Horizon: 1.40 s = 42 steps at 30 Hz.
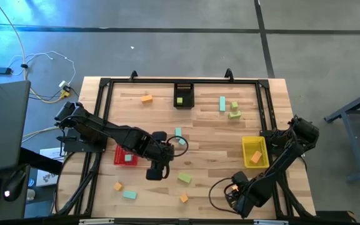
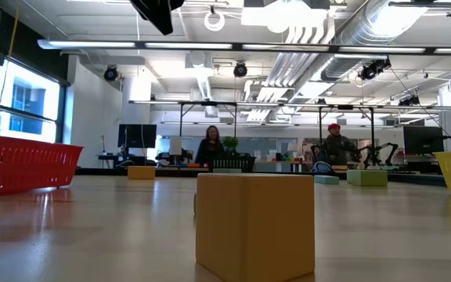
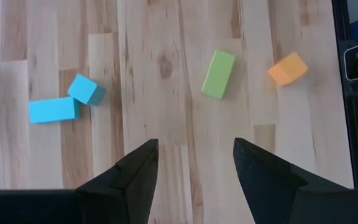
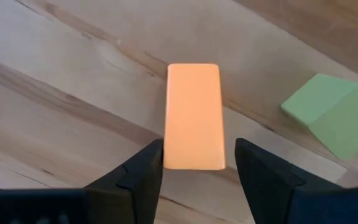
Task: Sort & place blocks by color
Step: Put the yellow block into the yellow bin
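One orange bar [image 4: 193,116] sits between our right pincer's [image 4: 199,163] parted fingers; our left pincer [image 3: 195,163] gapes empty above four blocks

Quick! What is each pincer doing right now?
Left pincer: open, holding nothing.
Right pincer: open around the orange block, not gripping it.
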### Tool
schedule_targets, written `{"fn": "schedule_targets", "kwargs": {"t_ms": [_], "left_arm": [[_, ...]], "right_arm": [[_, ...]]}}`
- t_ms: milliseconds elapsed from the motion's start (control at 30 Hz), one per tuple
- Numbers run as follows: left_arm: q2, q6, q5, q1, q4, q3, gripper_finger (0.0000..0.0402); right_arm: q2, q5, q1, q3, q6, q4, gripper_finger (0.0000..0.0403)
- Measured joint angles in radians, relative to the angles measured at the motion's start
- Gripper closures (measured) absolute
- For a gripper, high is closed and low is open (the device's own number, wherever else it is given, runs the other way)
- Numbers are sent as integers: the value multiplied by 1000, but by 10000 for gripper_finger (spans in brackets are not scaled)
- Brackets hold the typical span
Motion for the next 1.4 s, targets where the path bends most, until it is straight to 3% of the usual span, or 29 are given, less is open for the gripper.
{"fn": "schedule_targets", "kwargs": {"t_ms": [200, 467, 667, 900, 1167, 1400], "left_arm": [[0, 0, 1, 26, -28, 0, 206], [0, 26, 0, 90, -73, 0, 206], [0, 58, 1, 137, -72, 0, 206], [-4, 83, 12, 195, -111, 0, 206], [-5, 142, 32, 216, -122, -12, 206], [-5, 171, 109, 232, -106, -90, 206]], "right_arm": [[0, 17, -7, 0, 0, 0, 231], [-3, -4, -15, 0, -8, 0, 298], [-4, -17, -15, 0, -8, -1, 302], [-56, 138, -13, 0, 2, -54, 302], [-146, 273, -13, 0, 31, -240, 302], [-235, 299, -15, 1, 70, -418, 302]]}}
